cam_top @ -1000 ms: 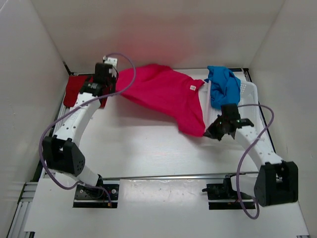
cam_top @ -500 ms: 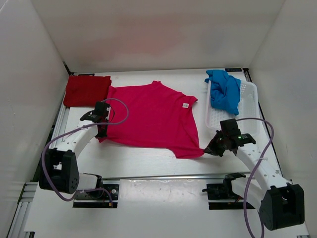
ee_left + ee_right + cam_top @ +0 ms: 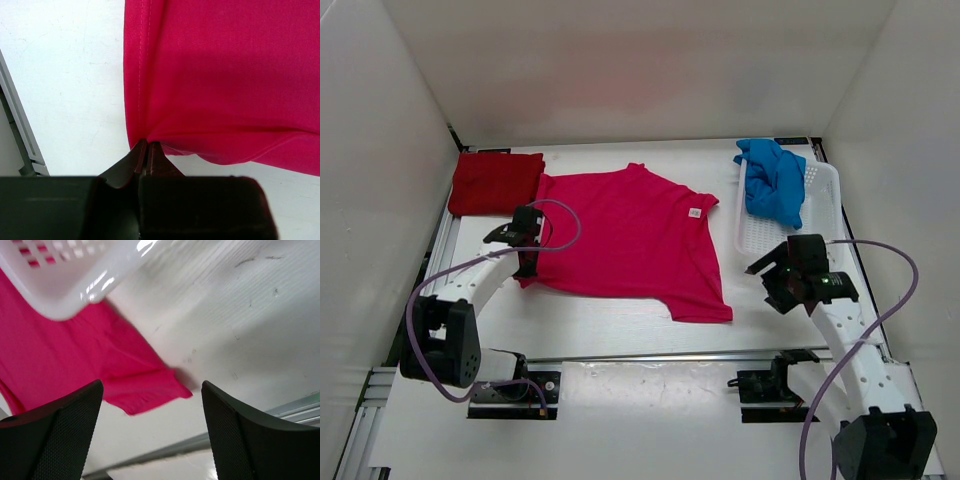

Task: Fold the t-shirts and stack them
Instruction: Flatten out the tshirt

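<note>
The pink-magenta t-shirt (image 3: 630,240) lies spread flat in the middle of the table. My left gripper (image 3: 528,268) is shut on its near left corner; in the left wrist view the fingertips (image 3: 146,146) pinch the pink hem (image 3: 145,75). My right gripper (image 3: 772,285) hangs open just right of the shirt's near right corner (image 3: 723,315), holding nothing. In the right wrist view that corner (image 3: 150,395) lies loose on the table below the gripper (image 3: 151,385). The dark red t-shirt (image 3: 495,183) lies folded at the back left. The blue t-shirt (image 3: 775,185) is bunched in the basket.
The white mesh basket (image 3: 820,215) stands at the back right, right behind my right gripper; its rim (image 3: 75,290) lies over the pink shirt's edge in the right wrist view. A metal rail (image 3: 670,355) runs along the table's near edge. White walls enclose the table.
Both arms brought the pink shirt down and toward the near edge, laying it flat. The right gripper has opened, let go of the corner and drawn back to the right. The left stays shut.
</note>
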`<state>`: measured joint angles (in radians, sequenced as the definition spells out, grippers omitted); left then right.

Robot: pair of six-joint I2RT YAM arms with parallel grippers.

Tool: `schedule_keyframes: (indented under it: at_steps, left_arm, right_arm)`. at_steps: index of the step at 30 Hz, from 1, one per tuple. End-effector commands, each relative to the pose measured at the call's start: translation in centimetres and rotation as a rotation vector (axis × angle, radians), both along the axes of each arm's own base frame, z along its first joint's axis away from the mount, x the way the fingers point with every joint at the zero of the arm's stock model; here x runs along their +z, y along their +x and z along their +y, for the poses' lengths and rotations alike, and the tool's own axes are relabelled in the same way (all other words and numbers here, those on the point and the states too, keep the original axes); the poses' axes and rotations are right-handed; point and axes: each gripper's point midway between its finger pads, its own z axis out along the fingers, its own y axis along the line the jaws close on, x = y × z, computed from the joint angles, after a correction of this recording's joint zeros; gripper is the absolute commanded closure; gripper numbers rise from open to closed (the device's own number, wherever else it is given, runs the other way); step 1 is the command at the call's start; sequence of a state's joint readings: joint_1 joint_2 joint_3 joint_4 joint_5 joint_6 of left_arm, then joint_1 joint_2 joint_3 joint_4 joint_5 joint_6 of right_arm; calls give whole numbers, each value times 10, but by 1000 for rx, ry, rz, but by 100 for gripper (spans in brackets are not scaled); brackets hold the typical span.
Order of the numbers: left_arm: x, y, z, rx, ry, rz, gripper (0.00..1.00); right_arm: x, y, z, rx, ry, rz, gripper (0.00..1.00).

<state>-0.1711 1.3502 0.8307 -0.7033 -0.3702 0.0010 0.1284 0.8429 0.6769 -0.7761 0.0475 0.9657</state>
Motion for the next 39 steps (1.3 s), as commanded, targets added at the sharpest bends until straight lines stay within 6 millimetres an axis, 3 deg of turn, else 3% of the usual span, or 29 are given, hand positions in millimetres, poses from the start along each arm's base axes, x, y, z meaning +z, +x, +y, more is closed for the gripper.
schedule_keyframes:
  at_steps: [1, 5, 9, 11, 14, 17, 20, 22, 23, 24, 26, 27, 29, 31, 33, 34, 36, 37, 39]
  left_arm:
    - [-1, -1, 1, 3, -5, -8, 90]
    - [-2, -1, -1, -1, -15, -6, 90]
    - [-6, -4, -4, -8, -30, 6, 90]
    - [-9, -9, -3, -8, -27, 24, 90]
    - [-13, -15, -2, -7, -25, 36, 90]
    - [-16, -16, -1, -2, -33, 50, 90]
    - [-19, -15, -2, -2, -31, 65, 90]
    - [-18, -11, -2, -2, -31, 62, 90]
    - [-15, -7, -3, -2, -32, 56, 90]
    - [-12, -3, -3, -2, -34, 44, 90]
    - [-9, 1, -4, -2, -36, 33, 90]
    - [-11, 0, -4, -2, -34, 42, 90]
    - [-11, 0, -4, -2, -34, 42, 90]
    - [-11, 0, -4, -2, -34, 42, 90]
    - [-9, 1, -4, -2, -36, 33, 90]
    - [-9, -1, -4, -2, -34, 42, 90]
    - [-10, -4, -3, -2, -34, 42, 90]
    - [-10, -4, -3, -2, -34, 42, 90]
    - [-10, -4, -3, -2, -34, 42, 90]
  right_arm:
    - [-1, 17, -21, -247, 3, -19, 15]
    - [-24, 30, -44, -388, -33, 45, 14]
    - [-19, 59, -58, -419, -46, 37, 15]
    - [-3, 71, -61, -399, -49, -1, 16]
    - [1, 68, -62, -371, -67, -4, 18]
    - [-7, 59, -79, -436, -75, 0, 18]
    - [-9, 69, -104, -469, -99, -6, 18]
    - [-11, 87, -117, -455, -103, 31, 17]
    - [-24, 94, -120, -438, -103, 88, 16]
    - [-11, 114, -126, -419, -107, 52, 16]
    - [-21, 132, -131, -357, -129, 93, 16]
    - [-9, 146, -135, -350, -136, 70, 16]
    - [-9, 157, -140, -344, -150, 70, 16]
    - [6, 167, -145, -334, -178, 30, 16]
    - [19, 170, -135, -259, -210, -7, 16]
    - [25, 161, -118, -203, -218, -6, 16]
    - [24, 143, -102, -133, -269, 6, 16]
    - [20, 123, -79, -58, -288, 7, 16]
    - [9, 100, -57, 34, -308, 12, 16]
